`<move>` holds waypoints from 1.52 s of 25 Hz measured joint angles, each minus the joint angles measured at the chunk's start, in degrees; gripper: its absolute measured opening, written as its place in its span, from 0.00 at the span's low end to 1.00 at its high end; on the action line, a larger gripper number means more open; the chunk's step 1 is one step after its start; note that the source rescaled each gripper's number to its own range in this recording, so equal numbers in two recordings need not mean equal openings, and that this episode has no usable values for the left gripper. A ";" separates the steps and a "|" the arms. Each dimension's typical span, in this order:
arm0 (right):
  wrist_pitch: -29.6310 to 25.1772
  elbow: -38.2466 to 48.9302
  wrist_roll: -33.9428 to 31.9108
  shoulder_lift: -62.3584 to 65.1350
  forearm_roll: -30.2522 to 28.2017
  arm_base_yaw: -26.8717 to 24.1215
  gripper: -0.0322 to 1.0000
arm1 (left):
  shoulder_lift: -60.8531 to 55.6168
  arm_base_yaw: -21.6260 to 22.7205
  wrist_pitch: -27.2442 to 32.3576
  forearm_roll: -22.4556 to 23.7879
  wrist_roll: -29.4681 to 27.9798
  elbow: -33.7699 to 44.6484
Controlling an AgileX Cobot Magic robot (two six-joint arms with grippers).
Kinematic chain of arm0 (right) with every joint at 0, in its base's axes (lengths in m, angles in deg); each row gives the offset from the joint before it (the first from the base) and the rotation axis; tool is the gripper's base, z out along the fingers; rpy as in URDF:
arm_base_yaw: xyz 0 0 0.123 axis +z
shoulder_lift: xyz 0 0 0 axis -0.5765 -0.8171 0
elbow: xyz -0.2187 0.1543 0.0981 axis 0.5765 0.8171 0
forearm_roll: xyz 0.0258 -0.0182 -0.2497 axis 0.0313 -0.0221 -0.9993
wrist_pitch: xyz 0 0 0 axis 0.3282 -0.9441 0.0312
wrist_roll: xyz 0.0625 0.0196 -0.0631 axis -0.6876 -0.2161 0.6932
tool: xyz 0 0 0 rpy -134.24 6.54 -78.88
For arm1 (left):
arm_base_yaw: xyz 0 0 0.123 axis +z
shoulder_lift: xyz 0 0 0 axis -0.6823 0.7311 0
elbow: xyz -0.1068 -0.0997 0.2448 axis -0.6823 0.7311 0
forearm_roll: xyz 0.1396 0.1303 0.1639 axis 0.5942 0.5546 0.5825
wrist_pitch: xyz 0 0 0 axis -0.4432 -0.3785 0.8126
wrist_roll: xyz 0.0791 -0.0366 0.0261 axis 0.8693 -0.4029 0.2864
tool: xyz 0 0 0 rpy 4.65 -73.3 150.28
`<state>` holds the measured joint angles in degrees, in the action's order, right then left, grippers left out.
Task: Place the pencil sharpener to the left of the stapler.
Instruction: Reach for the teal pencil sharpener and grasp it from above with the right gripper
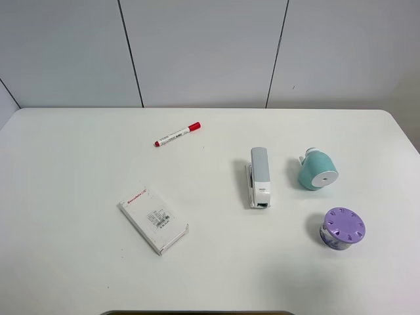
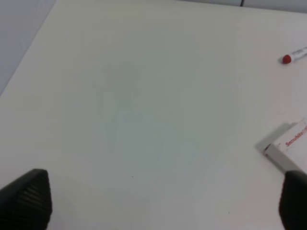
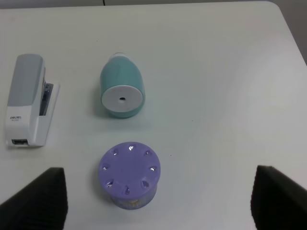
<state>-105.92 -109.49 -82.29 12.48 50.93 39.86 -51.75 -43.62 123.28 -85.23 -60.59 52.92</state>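
Starting at the right gripper, we see both jaws spread wide with nothing between them. The purple container sits just ahead of the gap, and the pencil sharpener lies straight beyond that on the table. The sharpener lies on its side, white face toward the jaws, with its long axis running roughly along the approach line. The stapler lies beside it, apart and roughly parallel. From the high camera the sharpener is on the stapler's right, so it has to cross over to the bare patch on the other side. The left gripper is also spread wide and empty, over bare table, with only a white box corner and a red marker tip in its view. We judge the right arm nearer. The reach must clear the purple container first.
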 joint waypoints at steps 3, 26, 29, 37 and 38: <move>0.00 0.00 0.00 0.00 0.00 0.00 0.35 | 0.00 0.00 0.00 0.00 0.00 0.00; 1.75 -1.58 -0.52 -12.33 3.46 0.00 0.35 | 0.00 0.00 0.00 0.00 0.00 0.00; 2.43 -3.80 -0.52 -18.26 3.46 0.00 0.35 | 0.00 0.00 0.00 0.00 0.00 0.00; 4.12 -13.46 -0.52 -35.39 3.46 0.00 0.35 | 0.00 0.00 0.00 0.00 0.00 0.00; 4.25 -14.82 -0.52 -37.27 3.46 0.00 0.35 | 0.00 0.00 0.00 0.00 0.00 0.00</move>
<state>-101.67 -124.31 -82.81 -24.79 54.39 39.86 -51.75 -43.62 123.28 -85.23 -60.59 52.92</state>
